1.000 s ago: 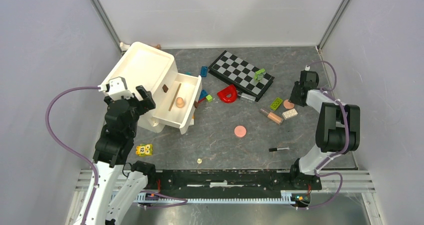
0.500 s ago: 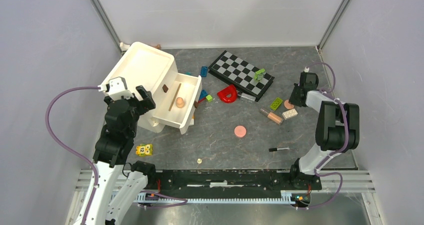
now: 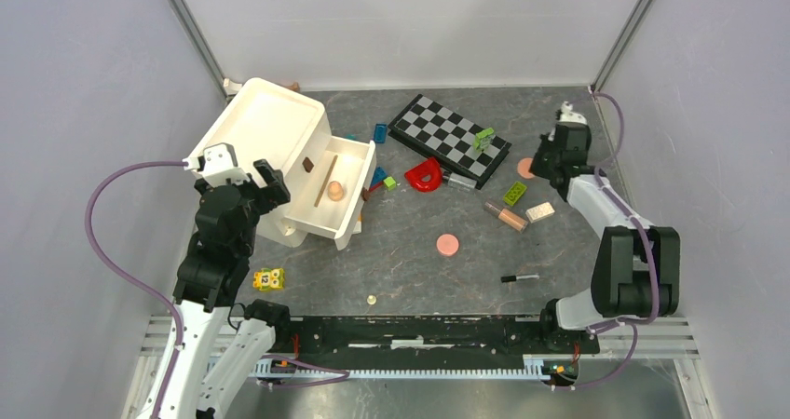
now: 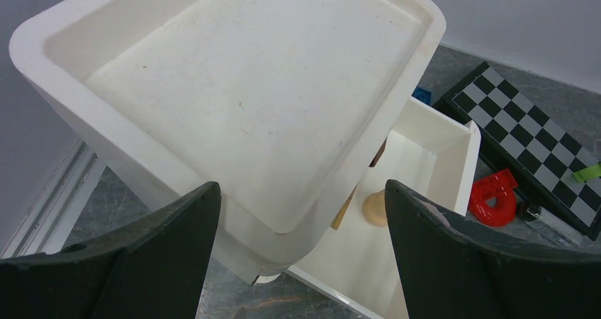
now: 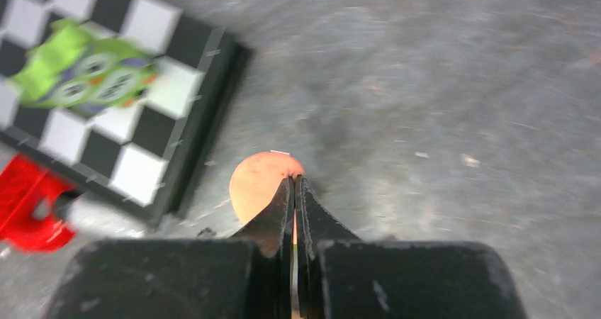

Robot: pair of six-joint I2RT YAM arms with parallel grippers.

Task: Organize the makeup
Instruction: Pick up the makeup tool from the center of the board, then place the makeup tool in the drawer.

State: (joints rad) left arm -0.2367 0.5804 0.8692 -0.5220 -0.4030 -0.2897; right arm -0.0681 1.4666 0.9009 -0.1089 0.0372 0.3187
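Top view, read left to right. At lower left my left gripper hangs over the white cabinet with its jaws spread wide and nothing between them; it has not stirred in the last second. The cabinet's drawer stands pulled out toward centre frame, with a small peach item already in it. Right of centre, makeup is loose on the table: a second disc, a peach tube, a black pencil and a white palette. The change is at upper right. A second ago the disc lay on the table between a green brick and the palette, with my right gripper half open over it. The jaws have since closed almost to touching, pinching the disc by its near edge, as the wrist view shows. The arm has carried it up-frame to just right of the checkerboard, well clear of brick and palette. I judge the pick complete and the carry begun. The hold is on a thin rim only, so a slip in transit seems the main risk. Four pieces remain on the table.
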